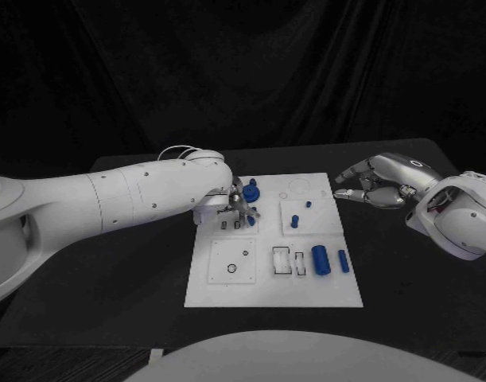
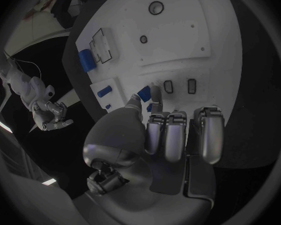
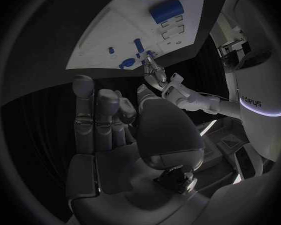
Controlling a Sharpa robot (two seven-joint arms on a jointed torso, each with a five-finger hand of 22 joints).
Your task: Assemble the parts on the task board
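Note:
The white task board [image 1: 312,290] lies in the middle of the black table. My left hand [image 1: 234,199] hovers over its far left part. In the left wrist view its thumb and a finger pinch a small blue part [image 2: 143,92] just beside two dark slots [image 2: 168,86]. A round blue part [image 1: 252,191] stands just beyond that hand. Two small blue parts [image 1: 294,221] sit in the raised square block to the right. A thick blue cylinder [image 1: 320,259] and a thinner blue pin [image 1: 344,260] lie near the board's right edge. My right hand [image 1: 378,187] hangs empty beside the board's far right corner, fingers loosely bent and apart.
Rectangular cut-outs [image 1: 281,260] and a square plate with a small ring [image 1: 232,263] take up the board's near half. Black table [image 1: 94,286] surrounds the board on all sides, and a dark curtain closes off the back.

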